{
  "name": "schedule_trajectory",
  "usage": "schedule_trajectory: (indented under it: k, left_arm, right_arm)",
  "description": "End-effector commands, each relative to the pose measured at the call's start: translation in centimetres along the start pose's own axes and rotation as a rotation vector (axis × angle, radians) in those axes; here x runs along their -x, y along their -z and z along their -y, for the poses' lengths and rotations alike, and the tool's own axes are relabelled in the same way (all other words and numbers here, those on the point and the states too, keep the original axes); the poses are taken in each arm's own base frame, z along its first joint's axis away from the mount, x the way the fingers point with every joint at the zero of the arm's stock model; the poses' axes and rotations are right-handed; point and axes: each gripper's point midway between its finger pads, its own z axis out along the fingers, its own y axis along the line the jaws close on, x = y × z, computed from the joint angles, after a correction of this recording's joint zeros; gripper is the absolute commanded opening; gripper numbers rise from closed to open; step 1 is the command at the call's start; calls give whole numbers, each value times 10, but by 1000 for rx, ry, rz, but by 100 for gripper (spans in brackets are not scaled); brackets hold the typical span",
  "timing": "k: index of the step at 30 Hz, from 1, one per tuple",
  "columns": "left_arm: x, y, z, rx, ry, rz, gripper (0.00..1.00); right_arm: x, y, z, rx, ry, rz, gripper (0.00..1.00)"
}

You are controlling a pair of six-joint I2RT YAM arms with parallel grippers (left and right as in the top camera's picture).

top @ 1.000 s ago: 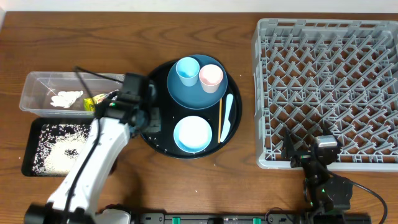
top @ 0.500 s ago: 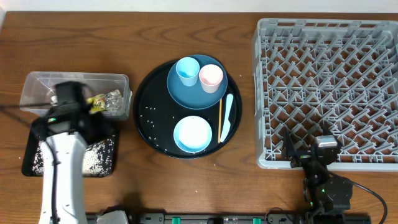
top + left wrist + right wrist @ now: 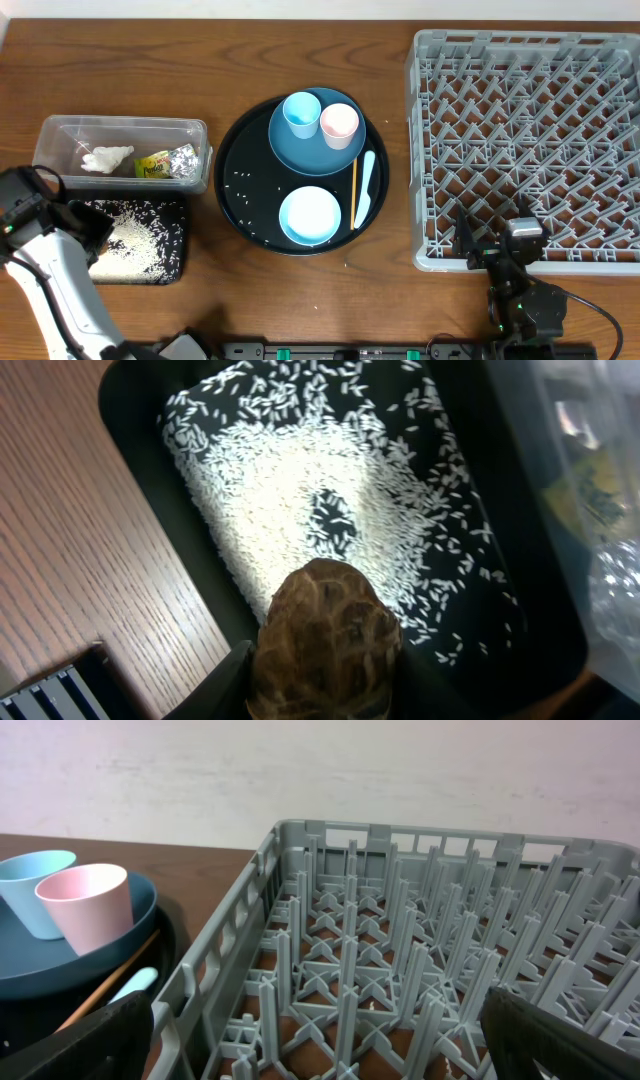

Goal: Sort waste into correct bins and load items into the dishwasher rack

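- Your left claw (image 3: 325, 678) is clamped on the brown food lump (image 3: 325, 625). Its dark fingers (image 3: 232, 678) grip the lump from both sides at the bottom of the left wrist view.
- The lump hangs over the shallow black tray (image 3: 130, 420), above the bed of white rice (image 3: 290, 480). You cannot tell whether it touches the grains.
- From overhead, that claw (image 3: 88, 225) sits over the left end of the black tray (image 3: 172, 272), close to the bench's left edge. The rice (image 3: 135, 245) spreads out to its right.
- Just past the tray toward the far edge stands the clear tub (image 3: 60, 130). It holds the white tissue (image 3: 107, 158), the yellow wrapper (image 3: 152, 166) and the silver foil (image 3: 183, 160) in a row, left to right.
- Mid-bench is the round black tray (image 3: 235, 210).
  - On its far side is the dark blue plate (image 3: 305, 155), with the light blue cup (image 3: 301, 113) and the pink cup (image 3: 339, 124) upright on it side by side.
  - The pale bowl (image 3: 311, 215) is on the near side.
  - The chopstick (image 3: 353, 190) and the white spoon (image 3: 366, 190) lie along the right side, the spoon outermost.
  - Stray grains (image 3: 240, 180) dot the left part.
- Your right claw (image 3: 320, 1045) is spread wide with nothing between its fingers (image 3: 75, 1040).
- From overhead, the right claw (image 3: 468, 243) sits near the bench's near edge, at the near-left corner of the grey rack (image 3: 530, 130).
- The rack fills the bench's right end.
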Motion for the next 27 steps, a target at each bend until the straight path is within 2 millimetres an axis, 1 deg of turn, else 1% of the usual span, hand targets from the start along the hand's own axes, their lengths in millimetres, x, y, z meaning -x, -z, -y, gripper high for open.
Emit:
schedule_trajectory:
  k: [1, 4, 8, 11, 12, 14, 15, 17, 19, 21, 23, 26, 27]
  left_arm:
    - [8, -8, -7, 31, 41, -9, 26]
    - [10, -20, -16, 85, 48, -30, 26]
    - [14, -36, -18, 100, 59, -49, 26]
    - [22, -40, -17, 91, 69, -27, 27]
    - [25, -40, -16, 85, 70, -13, 31]
    - [30, -39, -14, 74, 73, 6, 55]
    - [31, -39, -13, 71, 73, 12, 61]
    - [32, -39, -13, 69, 73, 15, 67]
    - [32, -39, -12, 68, 77, 17, 77]
    - [33, -38, -10, 57, 78, 16, 79]
    - [34, -35, -3, 20, 77, 9, 79]
    - [38, -20, 14, -75, 73, 16, 79]
    - [40, -9, 24, -118, 64, 31, 79]
  right_arm:
    - [-1, 0, -1, 2, 9, -5, 99]
    - [-1, 0, -1, 2, 9, -5, 99]
    - [-1, 0, -1, 2, 9, -5, 99]
    - [-1, 0, -1, 2, 9, -5, 99]
    - [-1, 0, -1, 2, 9, -5, 99]
    - [-1, 0, -1, 2, 9, -5, 99]
    - [-1, 0, -1, 2, 8, -5, 99]
    - [-1, 0, -1, 2, 8, -5, 99]
    - [-1, 0, -1, 2, 8, -5, 99]
    - [-1, 0, -1, 2, 9, -5, 99]
    - [-1, 0, -1, 2, 9, -5, 99]
    - [-1, 0, -1, 2, 8, -5, 99]
    - [-1, 0, -1, 2, 9, -5, 99]
